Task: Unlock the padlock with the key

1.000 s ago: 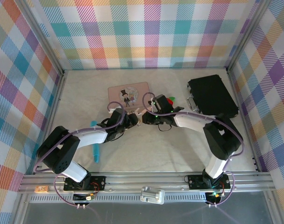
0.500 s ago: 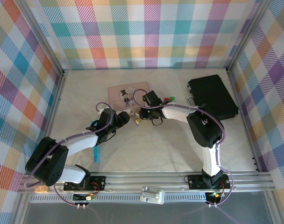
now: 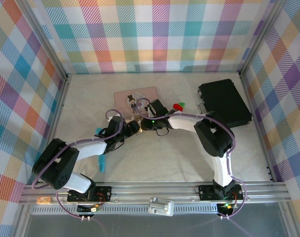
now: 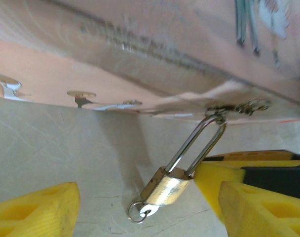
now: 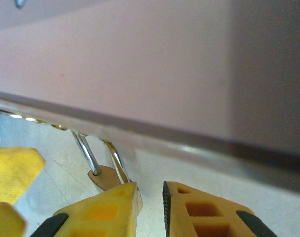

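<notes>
Clearance around the padlock. Beyond it, the pink tin walls off your far approach, and the shackle hangs from the tin's front edge. The left gripper straddles the padlock, with bare table to its left. The right gripper, fingers a slit apart, crowds its right. The black case stands well apart.

We are seeing the left arm and right arm wearing white shells and black joints, lilac cables looping alongside, yellow wedge-shaped fingers showing moulded hollows.
</notes>
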`<state>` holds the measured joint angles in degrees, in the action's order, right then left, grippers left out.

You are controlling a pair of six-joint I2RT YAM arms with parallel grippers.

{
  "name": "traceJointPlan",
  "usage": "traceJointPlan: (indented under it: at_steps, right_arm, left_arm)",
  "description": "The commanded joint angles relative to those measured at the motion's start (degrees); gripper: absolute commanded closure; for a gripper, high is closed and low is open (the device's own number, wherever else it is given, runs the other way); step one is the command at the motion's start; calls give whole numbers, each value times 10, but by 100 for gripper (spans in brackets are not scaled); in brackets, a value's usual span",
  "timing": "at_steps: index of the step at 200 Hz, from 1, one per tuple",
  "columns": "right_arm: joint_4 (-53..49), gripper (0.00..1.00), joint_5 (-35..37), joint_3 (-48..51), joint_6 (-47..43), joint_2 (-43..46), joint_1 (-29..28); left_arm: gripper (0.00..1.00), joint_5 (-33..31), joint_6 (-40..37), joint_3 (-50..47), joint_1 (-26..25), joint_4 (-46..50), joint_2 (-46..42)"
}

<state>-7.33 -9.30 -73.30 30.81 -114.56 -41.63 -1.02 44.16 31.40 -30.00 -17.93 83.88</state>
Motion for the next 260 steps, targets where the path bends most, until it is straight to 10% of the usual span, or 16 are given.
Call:
traceJointPlan:
  at_steps: [1, 95, 260]
  right_arm:
    - [-25, 77, 20, 32, 11, 50, 14]
    - [-25, 75, 46, 156, 18, 218, 73]
    - [-13, 76, 28, 168, 39, 221, 83]
  left_arm:
    - [27, 6, -37, 31, -7, 7, 25]
    - [45, 45, -124, 156, -18, 84, 158]
    - [60, 33, -133, 154, -46, 99, 197]
